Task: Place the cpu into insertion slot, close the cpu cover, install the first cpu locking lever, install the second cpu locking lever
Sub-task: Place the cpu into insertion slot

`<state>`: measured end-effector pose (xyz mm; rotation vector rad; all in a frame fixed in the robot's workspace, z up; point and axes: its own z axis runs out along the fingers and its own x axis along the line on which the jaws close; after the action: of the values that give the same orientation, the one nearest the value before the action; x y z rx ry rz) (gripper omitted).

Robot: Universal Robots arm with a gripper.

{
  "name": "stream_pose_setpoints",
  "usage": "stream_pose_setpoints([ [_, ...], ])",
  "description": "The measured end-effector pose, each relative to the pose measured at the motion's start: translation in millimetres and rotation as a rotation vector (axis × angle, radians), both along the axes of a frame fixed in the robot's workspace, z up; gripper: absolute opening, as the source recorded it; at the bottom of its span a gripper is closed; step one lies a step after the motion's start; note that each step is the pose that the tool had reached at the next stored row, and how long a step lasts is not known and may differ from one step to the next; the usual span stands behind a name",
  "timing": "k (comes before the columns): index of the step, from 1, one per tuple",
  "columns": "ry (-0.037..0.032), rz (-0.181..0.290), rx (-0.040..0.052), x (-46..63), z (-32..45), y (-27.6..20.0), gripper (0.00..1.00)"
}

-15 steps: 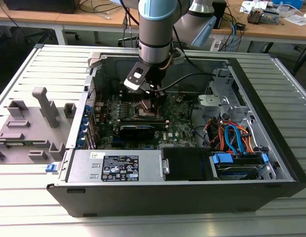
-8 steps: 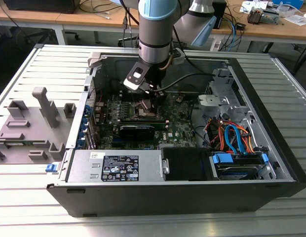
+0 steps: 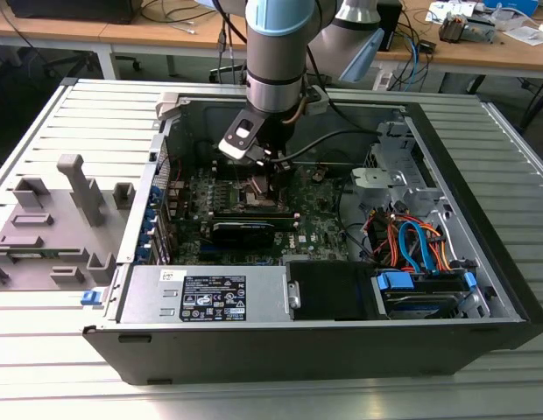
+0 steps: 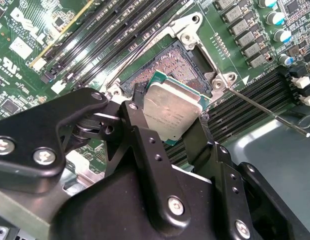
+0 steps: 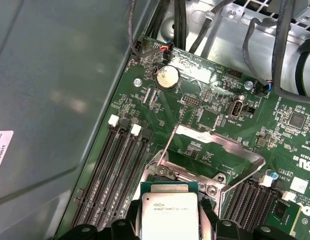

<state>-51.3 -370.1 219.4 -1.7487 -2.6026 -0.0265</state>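
Observation:
My gripper (image 4: 170, 127) is shut on the cpu (image 4: 172, 111), a flat silver-topped chip pinched by its edges between the black fingers (image 4: 140, 130). The chip hangs slightly tilted just above the insertion slot (image 4: 167, 62), whose dark pin field lies bare. In the first wrist view the cpu (image 5: 168, 212) sits over the near side of the insertion slot (image 5: 170, 172), and the cpu cover (image 5: 222, 150) stands flipped open beyond it. A thin locking lever (image 4: 265, 107) sticks out unlatched beside the socket. In the exterior view the gripper (image 3: 258, 179) is low inside the open computer case, over the green motherboard (image 3: 315, 223).
Black memory slots (image 5: 117, 165) flank the socket. A long black expansion card (image 3: 245, 229) lies just in front of it. A power supply (image 3: 210, 293) and a drive bay with blue and orange cables (image 3: 416, 249) fill the front. Black cables (image 5: 180, 22) hang at the case wall.

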Motion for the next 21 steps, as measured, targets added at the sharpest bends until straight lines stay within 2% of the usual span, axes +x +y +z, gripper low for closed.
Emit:
stream_pose_setpoints([
  [21,0.0000,-0.037,0.0000,0.0,0.0,0.0,0.55],
])
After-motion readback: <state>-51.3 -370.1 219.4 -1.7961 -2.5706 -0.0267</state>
